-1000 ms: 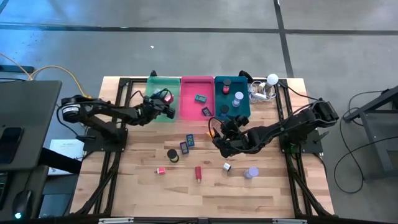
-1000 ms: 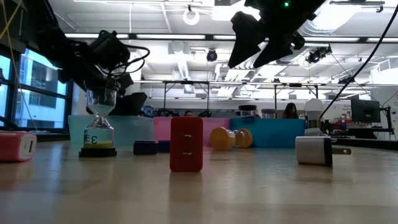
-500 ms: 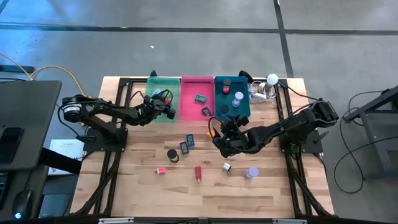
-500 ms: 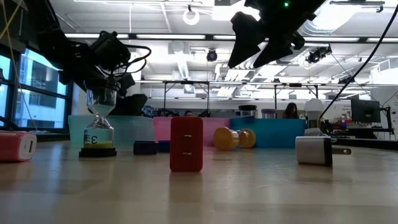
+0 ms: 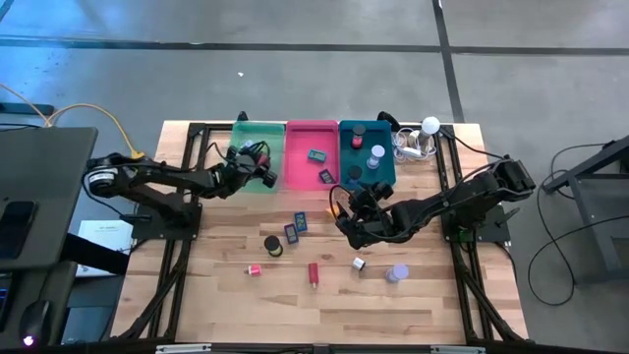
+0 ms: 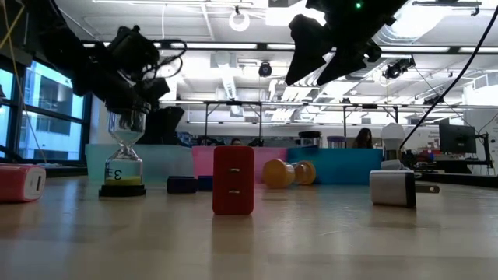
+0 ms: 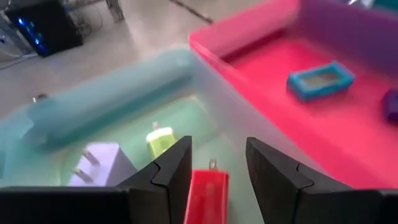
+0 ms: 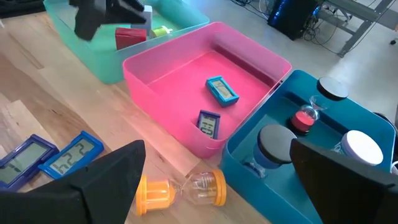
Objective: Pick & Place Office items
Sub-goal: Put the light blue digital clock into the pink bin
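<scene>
My left gripper [image 7: 217, 146] hangs over the green tray [image 5: 241, 133]. Its fingers stand on either side of a red charger block [image 7: 206, 196] whose prong points away from the wrist. A strip of tray floor shows between the block and one finger. A lavender charger [image 7: 99, 163] and a yellow-green one [image 7: 160, 140] lie on the tray floor. My right gripper [image 8: 217, 149] is wide open above the table, over an orange hourglass [image 8: 180, 186] that lies on its side before the pink tray [image 8: 186, 134]. My left gripper: one finger [image 7: 177, 180] stands close against the red block's side [image 7: 191, 193]. Whether it touches the block, I cannot tell. The other finger is apart from it.
The pink tray holds blue clocks, and the teal tray [image 5: 346, 133] holds cylinders and an hourglass. Loose on the table are two blue clocks [image 5: 295, 228], a black-based hourglass [image 5: 272, 246], a red charger [image 5: 314, 272], a white charger [image 5: 360, 264] and a lavender cylinder [image 5: 396, 272]. A white ball with cables [image 5: 430, 126] sits at the far right.
My left gripper has risen a little above the green tray and rolled slightly about its own axis. The right arm has kept still.
</scene>
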`<state>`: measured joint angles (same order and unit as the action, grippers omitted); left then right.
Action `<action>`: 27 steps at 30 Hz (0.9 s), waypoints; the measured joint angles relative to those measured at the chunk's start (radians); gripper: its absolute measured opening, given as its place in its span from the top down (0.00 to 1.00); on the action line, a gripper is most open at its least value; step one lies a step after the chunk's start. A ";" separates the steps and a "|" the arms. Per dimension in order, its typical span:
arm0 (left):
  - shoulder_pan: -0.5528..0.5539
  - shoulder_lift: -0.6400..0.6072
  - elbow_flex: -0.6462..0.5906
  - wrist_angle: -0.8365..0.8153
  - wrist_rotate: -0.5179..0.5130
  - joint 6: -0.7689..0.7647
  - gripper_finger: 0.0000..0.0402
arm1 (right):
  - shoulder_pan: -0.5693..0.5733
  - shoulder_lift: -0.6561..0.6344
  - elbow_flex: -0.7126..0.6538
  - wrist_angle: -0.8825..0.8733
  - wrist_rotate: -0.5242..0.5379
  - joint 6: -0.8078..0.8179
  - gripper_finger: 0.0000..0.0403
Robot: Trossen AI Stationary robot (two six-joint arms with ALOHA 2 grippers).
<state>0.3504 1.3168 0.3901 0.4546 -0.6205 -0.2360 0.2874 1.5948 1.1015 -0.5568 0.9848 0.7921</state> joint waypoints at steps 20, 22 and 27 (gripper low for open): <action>-0.343 -0.502 0.025 -0.172 0.224 0.304 0.62 | 0.000 0.000 0.000 -0.001 0.002 -0.003 0.03; -0.374 -0.511 0.037 -0.181 0.224 0.325 0.59 | 0.000 0.000 0.000 -0.001 0.002 -0.002 0.03; -0.432 -0.504 0.067 -0.198 0.224 0.360 0.43 | 0.001 0.000 0.000 0.000 -0.002 0.002 0.03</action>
<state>-0.0818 0.8126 0.4566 0.2562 -0.3969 0.1240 0.2882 1.5948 1.1015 -0.5571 0.9832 0.7940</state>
